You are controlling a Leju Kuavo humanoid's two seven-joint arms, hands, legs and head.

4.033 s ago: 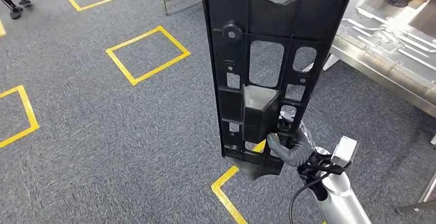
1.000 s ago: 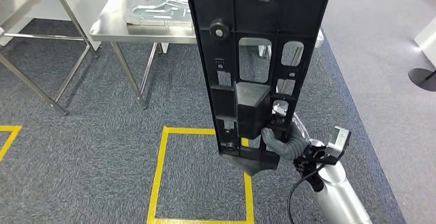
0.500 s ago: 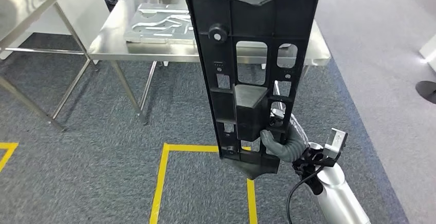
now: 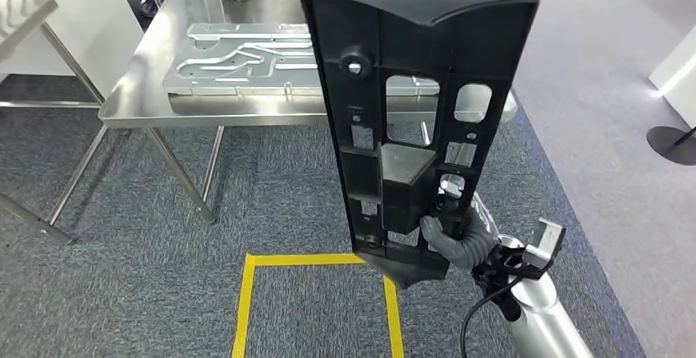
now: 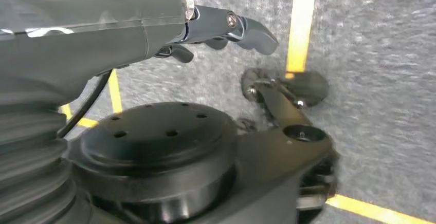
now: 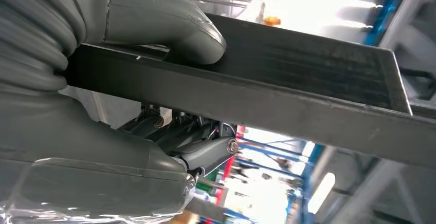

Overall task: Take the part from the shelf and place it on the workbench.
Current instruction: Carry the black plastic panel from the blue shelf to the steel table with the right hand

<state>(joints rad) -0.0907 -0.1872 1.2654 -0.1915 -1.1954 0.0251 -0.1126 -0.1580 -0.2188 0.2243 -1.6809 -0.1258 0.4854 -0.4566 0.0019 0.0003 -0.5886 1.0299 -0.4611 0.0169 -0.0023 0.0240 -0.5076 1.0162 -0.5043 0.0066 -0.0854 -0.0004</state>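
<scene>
I see my left hand (image 5: 226, 26) hanging over the grey carpet, fingers loosely apart and holding nothing. Ahead stands the steel counter (image 4: 135, 91) with a machined metal plate (image 4: 238, 66) lying along its front edge. In front of it, off the counter, the black part (image 4: 410, 120) stands upright in the air, gripped near its lower end by my right hand (image 4: 460, 239), thumb (image 6: 190, 34) pressed on its edge.

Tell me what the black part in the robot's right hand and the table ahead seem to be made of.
Black part: likely moulded plastic, matte, judging by its ribs, cut-out windows and round boss. Right hand grips its lower edge.
Table: probably stainless steel, brushed and reflective, on thin metal legs.
Plate on the table: looks like machined aluminium with milled grooves.
</scene>
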